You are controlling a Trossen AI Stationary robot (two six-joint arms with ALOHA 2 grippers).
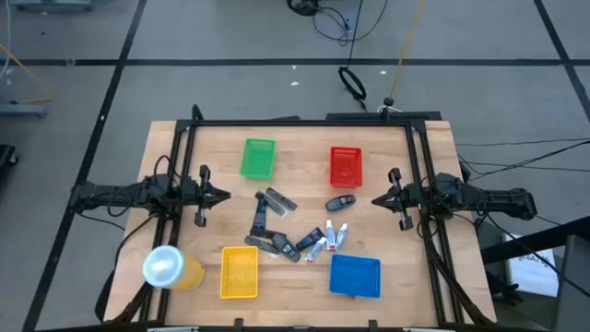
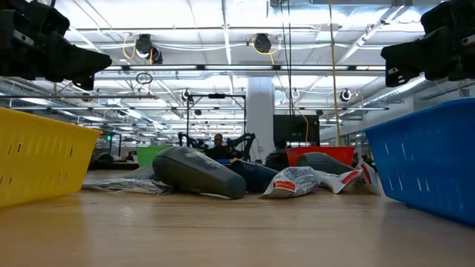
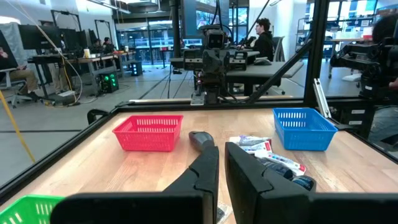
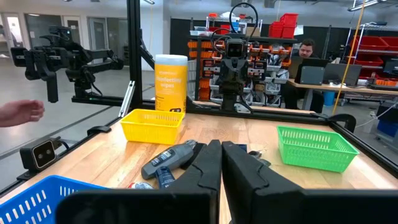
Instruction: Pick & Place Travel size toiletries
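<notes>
From above, the wooden table (image 1: pixel 295 277) carries four baskets that stand around a central pile. The green basket (image 1: pixel 258 158) and the red basket (image 1: pixel 345 166) sit toward the far edge, the yellow basket (image 1: pixel 240 272) and the blue basket (image 1: pixel 355 276) toward the near edge. The travel size toiletries (image 1: pixel 297 231) lie scattered between them, dark oblong pieces and small white tubes, some touching each other. The left gripper (image 1: pixel 224 195) waits at the left side and the right gripper (image 1: pixel 376 198) at the right side, both pointing inward, with free wood between each tip and the pile. A yellow tub of wipes (image 1: pixel 171 267) stands near the front left corner, beside the yellow basket.

At table height, the yellow basket (image 2: pixel 37 159) and the blue basket (image 2: pixel 430 159) frame the view, and the toiletries (image 2: pixel 200 172) lie between them with open wood in front. Both arms hang above, at the upper corners.

Seen from the left wrist, the left gripper (image 3: pixel 221 168) has its fingers nearly together and holds nothing. Beyond it are the red basket (image 3: pixel 148 132), the blue basket (image 3: pixel 303 127) and some toiletries (image 3: pixel 264 152).

Seen from the right wrist, the right gripper (image 4: pixel 221 163) is closed and empty. Dark toiletries (image 4: pixel 166 160) lie just ahead, then the yellow basket (image 4: pixel 152 124), the tub of wipes and the green basket (image 4: pixel 316 147). A person's hand (image 4: pixel 22 112) shows beyond the table edge.
</notes>
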